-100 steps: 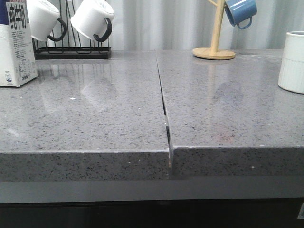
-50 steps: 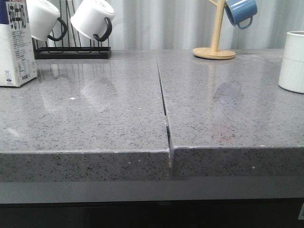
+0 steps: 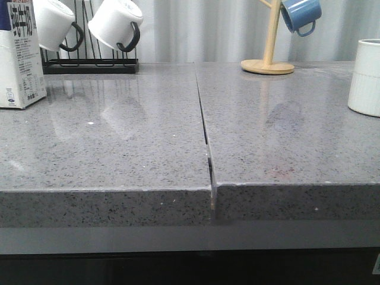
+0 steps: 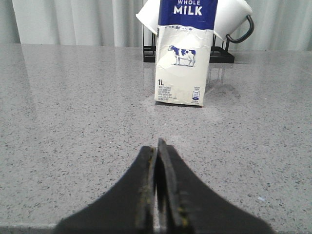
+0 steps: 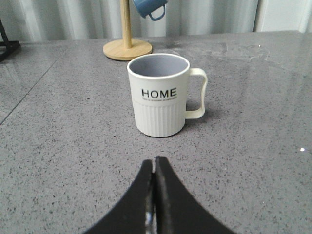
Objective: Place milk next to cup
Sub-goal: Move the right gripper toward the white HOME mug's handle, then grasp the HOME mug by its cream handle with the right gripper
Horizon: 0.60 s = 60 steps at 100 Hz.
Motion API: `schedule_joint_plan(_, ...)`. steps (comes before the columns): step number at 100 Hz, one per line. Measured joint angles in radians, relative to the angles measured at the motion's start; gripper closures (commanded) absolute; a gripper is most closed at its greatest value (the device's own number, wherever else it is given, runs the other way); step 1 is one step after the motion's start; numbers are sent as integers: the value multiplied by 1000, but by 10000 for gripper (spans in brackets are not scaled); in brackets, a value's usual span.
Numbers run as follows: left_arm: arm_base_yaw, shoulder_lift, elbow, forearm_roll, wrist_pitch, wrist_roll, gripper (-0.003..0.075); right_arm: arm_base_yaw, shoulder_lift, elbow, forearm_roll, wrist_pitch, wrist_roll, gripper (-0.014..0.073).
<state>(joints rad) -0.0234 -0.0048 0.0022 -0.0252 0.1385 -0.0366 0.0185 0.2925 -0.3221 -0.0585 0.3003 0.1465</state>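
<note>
The milk (image 3: pixel 21 56), a tall white carton with a dark blue top, stands upright at the far left of the grey countertop; in the left wrist view the milk (image 4: pixel 183 53) shows its cow picture. The cup (image 3: pixel 368 77), white with a ribbed lower half, stands at the far right edge; in the right wrist view the cup (image 5: pixel 160 95) reads "HOME", its white handle to one side. My left gripper (image 4: pixel 157 146) is shut and empty, short of the milk. My right gripper (image 5: pixel 155 163) is shut and empty, short of the cup. Neither gripper shows in the front view.
A black rack (image 3: pixel 89 62) with two white black-handled mugs (image 3: pixel 116 24) stands behind the milk. A wooden mug tree (image 3: pixel 268 59) holds a blue mug (image 3: pixel 301 15) at the back right. A seam (image 3: pixel 205 130) splits the countertop (image 3: pixel 119 148) down the middle.
</note>
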Motion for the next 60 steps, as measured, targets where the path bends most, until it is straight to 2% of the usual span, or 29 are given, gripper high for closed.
schedule_joint_plan(24,0,0,0,0,0,0,741,0,274,-150,-7,-4,0,638)
schedule_joint_plan(34,0,0,0,0,0,0,741,0,377,-169,-10,-50,0,497)
schedule_joint_plan(46,0,0,0,0,0,0,741,0,492,-173,-13,-133,0,240)
schedule_joint_plan(52,0,0,0,0,0,0,741,0,536,-173,-15,-170,0,178)
schedule_joint_plan(60,0,0,0,0,0,0,741,0,592,-173,-15,-237,0,170)
